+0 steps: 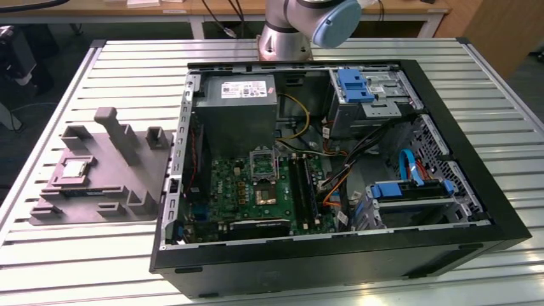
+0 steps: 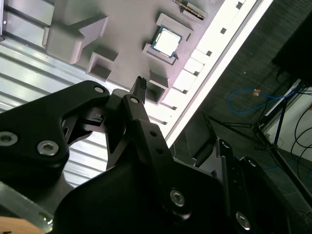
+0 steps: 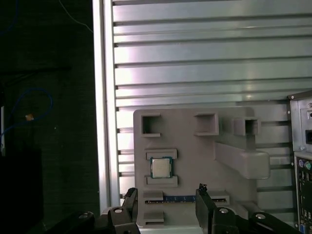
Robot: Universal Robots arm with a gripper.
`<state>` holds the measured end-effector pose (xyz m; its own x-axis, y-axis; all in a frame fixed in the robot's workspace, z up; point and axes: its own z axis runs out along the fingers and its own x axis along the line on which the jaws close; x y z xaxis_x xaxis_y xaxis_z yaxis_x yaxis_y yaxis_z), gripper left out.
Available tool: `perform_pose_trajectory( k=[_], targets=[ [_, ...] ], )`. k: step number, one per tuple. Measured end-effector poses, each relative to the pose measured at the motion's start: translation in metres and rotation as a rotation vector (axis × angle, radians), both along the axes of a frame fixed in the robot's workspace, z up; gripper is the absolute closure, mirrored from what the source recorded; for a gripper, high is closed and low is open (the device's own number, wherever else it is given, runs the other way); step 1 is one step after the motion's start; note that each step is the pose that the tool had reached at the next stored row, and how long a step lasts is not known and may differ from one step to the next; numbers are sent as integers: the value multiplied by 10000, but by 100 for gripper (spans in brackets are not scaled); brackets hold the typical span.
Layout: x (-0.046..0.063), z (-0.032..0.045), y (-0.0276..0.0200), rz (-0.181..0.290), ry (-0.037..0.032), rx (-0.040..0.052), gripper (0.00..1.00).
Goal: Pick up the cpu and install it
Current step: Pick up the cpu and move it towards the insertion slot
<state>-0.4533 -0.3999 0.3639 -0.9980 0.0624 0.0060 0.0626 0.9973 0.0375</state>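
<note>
On grey fixture (image 3: 195, 156): cpu (image 3: 159, 167) seated in recess.

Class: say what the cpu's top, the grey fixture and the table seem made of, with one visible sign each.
The cpu has a top that is probably metal: pale silvery sheen. The grey fixture is likely plastic: matte, uniform grey, moulded blocks. The table is likely aluminium: bright, reflective slats.

jaws' mount cropped; arm (image 1: 293, 29) cropped above base
</note>
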Motion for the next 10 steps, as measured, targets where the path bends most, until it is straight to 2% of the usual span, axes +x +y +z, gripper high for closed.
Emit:
perform_pose_trajectory(
  k=[5,8,10],
  targets=[
    [0,-38,-52,-1,1,-1,41],
    [2,-63,-62,2,9,3,41],
    [2,-79,-67,15,11,43,41]
  ],
)
